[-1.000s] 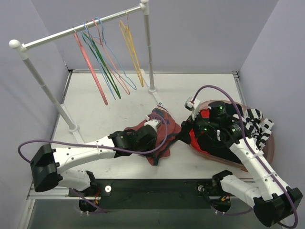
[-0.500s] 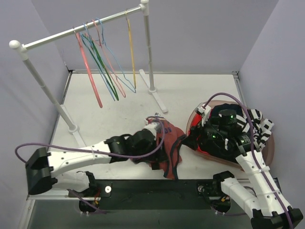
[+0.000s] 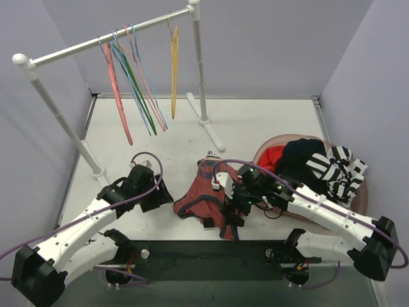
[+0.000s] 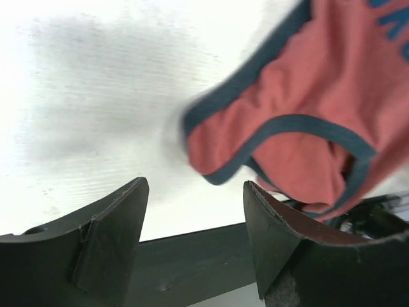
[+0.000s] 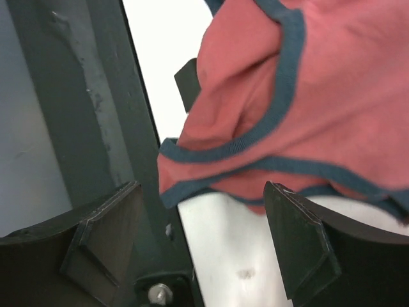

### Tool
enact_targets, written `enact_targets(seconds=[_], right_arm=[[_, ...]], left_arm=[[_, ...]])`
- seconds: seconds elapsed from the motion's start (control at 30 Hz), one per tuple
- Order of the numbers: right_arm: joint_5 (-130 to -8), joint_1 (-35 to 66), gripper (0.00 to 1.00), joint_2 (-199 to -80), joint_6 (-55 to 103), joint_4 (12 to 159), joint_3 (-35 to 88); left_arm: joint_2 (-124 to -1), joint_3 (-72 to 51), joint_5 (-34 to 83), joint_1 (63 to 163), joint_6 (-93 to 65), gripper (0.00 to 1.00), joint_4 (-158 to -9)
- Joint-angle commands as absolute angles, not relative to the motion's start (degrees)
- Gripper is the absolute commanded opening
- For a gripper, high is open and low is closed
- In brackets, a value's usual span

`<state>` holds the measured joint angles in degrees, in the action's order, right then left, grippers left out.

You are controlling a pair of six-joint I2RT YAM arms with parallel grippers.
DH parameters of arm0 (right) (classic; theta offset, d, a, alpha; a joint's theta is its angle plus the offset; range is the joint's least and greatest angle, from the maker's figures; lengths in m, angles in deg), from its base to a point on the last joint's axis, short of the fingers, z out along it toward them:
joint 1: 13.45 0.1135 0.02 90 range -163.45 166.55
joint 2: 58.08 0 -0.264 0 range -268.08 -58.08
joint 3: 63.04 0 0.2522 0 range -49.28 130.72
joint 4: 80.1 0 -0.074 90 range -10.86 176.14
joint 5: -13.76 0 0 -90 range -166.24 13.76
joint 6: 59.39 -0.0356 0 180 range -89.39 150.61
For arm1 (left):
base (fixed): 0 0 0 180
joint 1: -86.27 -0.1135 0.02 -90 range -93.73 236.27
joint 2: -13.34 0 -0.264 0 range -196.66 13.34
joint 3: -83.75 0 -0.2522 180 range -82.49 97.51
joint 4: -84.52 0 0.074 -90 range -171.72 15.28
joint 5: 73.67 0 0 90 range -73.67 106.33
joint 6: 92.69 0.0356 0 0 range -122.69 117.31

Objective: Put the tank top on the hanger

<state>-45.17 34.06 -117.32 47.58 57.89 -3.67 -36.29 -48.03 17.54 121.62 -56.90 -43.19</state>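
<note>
We're looking at the tank top (image 3: 206, 192) lying crumpled on the white table (image 3: 268, 125), low in the middle of the top view, with an arm on each side of it. The left gripper (image 3: 164, 196) sits just left of the cloth, and from its wrist camera we see the left gripper (image 4: 193, 184) with its jaws well apart and nothing between them. Only bare table shows in the gap, and the tank top (image 4: 307, 89) fills the upper right of that frame, its dark-trimmed edge just beyond the right fingertip.

Over on the other side, the right gripper (image 3: 229, 208) is down at the lower right edge of the garment. In its wrist view the right gripper (image 5: 199, 185) is spread wide too. The tank top (image 5: 332, 96) bunches across the upper right, and a folded, trimmed edge dips toward the space between the fingertips — not pinched, as far as we can see.

Several hangers hang from the rail (image 3: 70, 51) at upper centre, well apart from the top. At far right, a basket (image 3: 365, 195) holds a black-and-white striped garment (image 3: 339, 169) and a bright red garment (image 3: 275, 157).
</note>
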Motion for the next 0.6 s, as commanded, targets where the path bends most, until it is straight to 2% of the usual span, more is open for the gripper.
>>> enact_targets(seconds=[0.0,0.3,0.5,0.57], right_arm=[[-56.97,39.20,0.77,-121.01,42.15,65.65,-4.97],[-57.35,36.30,0.66,-121.54,36.50,68.73,-10.25],[-53.66,36.03,0.49,-124.08,33.08,73.04,-11.13],[-52.78,36.03,0.38,-124.61,32.02,74.71,-11.39]], left_arm=[[-42.62,-45.23,20.72,118.62,-50.16,0.72,-40.41],[-48.44,-44.96,32.14,118.35,-42.42,0.71,-46.82],[-49.85,-49.08,36.10,118.79,-43.29,0.71,-50.50],[-50.82,-50.49,37.50,119.14,-43.99,0.71,-51.92]])
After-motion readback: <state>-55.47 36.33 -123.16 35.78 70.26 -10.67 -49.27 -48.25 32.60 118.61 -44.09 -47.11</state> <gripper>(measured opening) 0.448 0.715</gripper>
